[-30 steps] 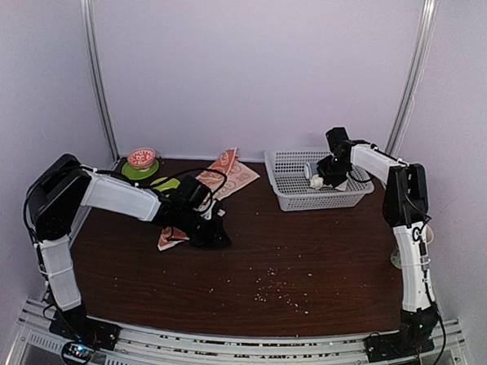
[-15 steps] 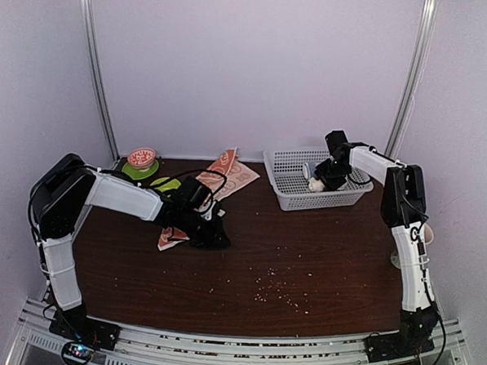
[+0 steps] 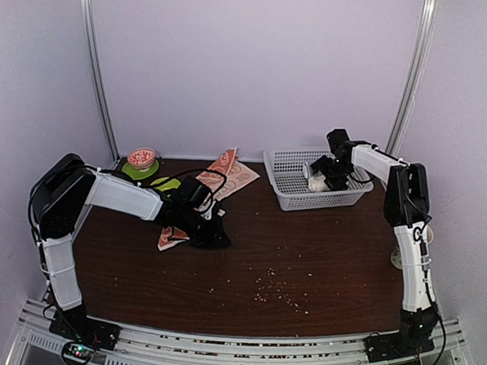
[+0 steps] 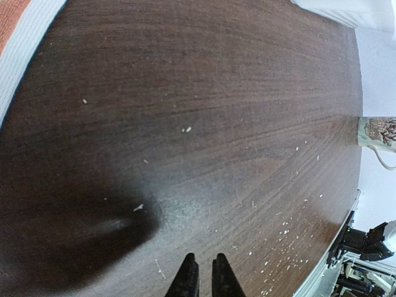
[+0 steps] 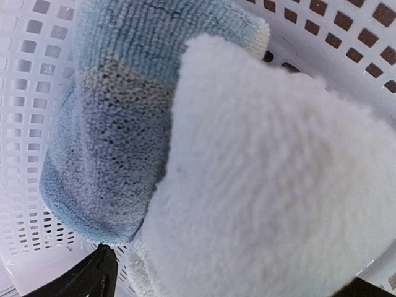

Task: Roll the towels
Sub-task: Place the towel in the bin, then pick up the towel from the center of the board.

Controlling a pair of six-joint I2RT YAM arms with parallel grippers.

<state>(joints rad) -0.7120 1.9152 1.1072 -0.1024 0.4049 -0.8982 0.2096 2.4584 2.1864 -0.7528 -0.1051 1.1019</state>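
Note:
The orange-red towel [image 3: 230, 176] with white circles lies spread at the back of the table, one corner [image 3: 172, 239] folded forward beside my left gripper [image 3: 213, 232]. That gripper [image 4: 204, 279] is shut just above bare wood, nothing between its fingertips. The towel's white-bordered edge [image 4: 18, 43] shows in the left wrist view's top left corner. The cream-white towel [image 5: 272, 185] lies bundled in the white basket [image 3: 287, 203], next to a pale grey-blue cloth roll [image 5: 105, 136]. My right gripper [image 5: 232, 286] stands open around the cream towel [image 3: 315, 183], a dark fingertip [image 5: 99, 275] on either side.
A green plate holding a red-and-white bowl [image 3: 141, 162] sits at the back left, a yellow-green item [image 3: 167, 182] beside it. Crumbs [image 3: 277, 290] dot the table's front middle. A patterned mug [image 4: 376, 132] stands at the right edge. The basket's mesh walls [image 5: 25, 93] enclose the right gripper.
My right gripper has opened wide, letting go of the cream-white towel inside the basket. The left arm has stayed still.

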